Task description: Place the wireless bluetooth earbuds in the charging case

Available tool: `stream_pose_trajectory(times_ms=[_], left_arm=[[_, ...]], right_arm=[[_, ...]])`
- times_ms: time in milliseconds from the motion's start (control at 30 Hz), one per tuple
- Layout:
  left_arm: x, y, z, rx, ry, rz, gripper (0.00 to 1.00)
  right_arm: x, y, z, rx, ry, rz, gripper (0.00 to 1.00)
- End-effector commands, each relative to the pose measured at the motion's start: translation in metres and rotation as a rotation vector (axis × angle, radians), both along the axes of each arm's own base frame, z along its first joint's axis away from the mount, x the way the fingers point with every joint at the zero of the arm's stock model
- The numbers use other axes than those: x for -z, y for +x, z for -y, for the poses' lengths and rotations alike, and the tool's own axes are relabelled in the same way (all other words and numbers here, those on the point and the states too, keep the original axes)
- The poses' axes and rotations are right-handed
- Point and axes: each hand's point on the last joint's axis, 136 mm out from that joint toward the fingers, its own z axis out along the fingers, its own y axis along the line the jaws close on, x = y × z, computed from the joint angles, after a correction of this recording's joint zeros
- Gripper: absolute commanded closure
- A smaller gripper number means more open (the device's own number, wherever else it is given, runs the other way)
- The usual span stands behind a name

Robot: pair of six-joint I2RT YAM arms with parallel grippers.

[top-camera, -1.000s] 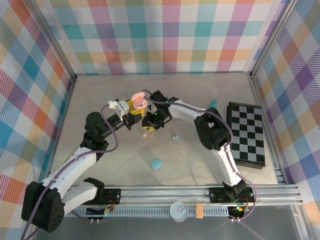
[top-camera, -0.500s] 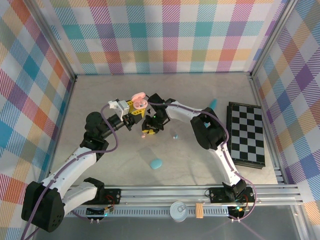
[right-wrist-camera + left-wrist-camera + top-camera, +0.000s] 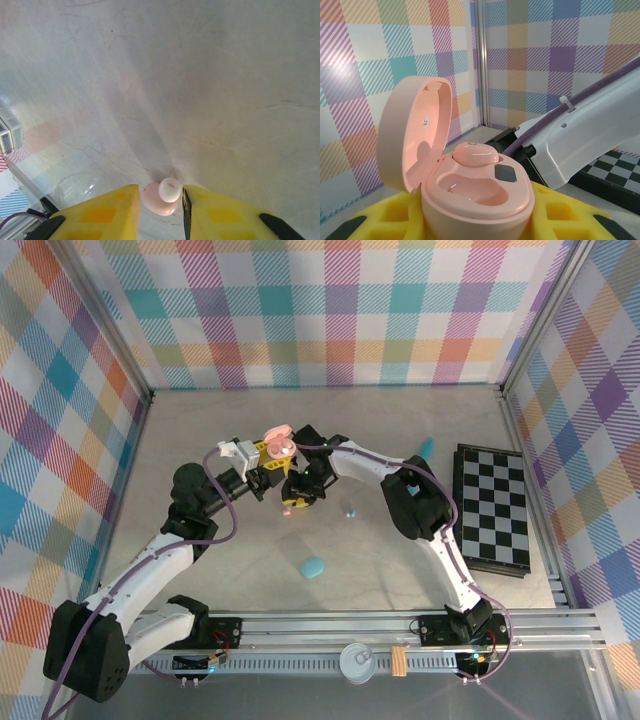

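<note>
My left gripper (image 3: 268, 456) is shut on a pink charging case (image 3: 279, 444), held above the table with its lid (image 3: 415, 135) open. In the left wrist view the yellow fingers (image 3: 565, 216) clamp the case (image 3: 475, 197). One pink earbud (image 3: 475, 152) sits in its far socket and the near socket is empty. My right gripper (image 3: 161, 201) points down at the table, its yellow fingers (image 3: 107, 210) closed in on both sides of a pink earbud (image 3: 155, 200) with a white tip (image 3: 170, 189). This earbud (image 3: 289, 508) lies just below the case in the top view.
A teal pebble case (image 3: 313, 567) lies on the table nearer the bases. A tiny teal piece (image 3: 350, 513) is right of the right gripper (image 3: 297, 500), and another teal piece (image 3: 425, 447) lies farther right. A folded chessboard (image 3: 495, 505) lies along the right side.
The right arm's wrist has shifted slightly left over the pink earbud and its fingers have narrowed a little. The left arm and the case have not moved.
</note>
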Motion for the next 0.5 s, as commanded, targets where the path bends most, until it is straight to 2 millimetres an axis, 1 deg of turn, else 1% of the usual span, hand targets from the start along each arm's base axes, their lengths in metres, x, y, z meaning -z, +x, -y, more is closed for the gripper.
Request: stream_pose_trajectory(times_ms=[0,100,233,467], left_arm=[[-0.016,-0.004,-0.001,0.014,-0.019,0.052,0.75],[-0.016,-0.004,0.0,0.017,-0.02,0.053,0.75],[-0.018,-0.005,-0.001,0.017,-0.021,0.057,0.75],[-0.017,-0.005,-0.001,0.018,-0.021,0.06,0.75]], right_arm=[[0.013,-0.011,-0.003,-0.024,-0.015,-0.056,0.72],[0.021,-0.012,-0.002,-0.027,-0.033,-0.069,0.72],[0.024,-0.013,-0.004,-0.031,-0.032,-0.074,0.73],[0.027,-0.013,-0.003,-0.036,-0.053,-0.079,0.86]])
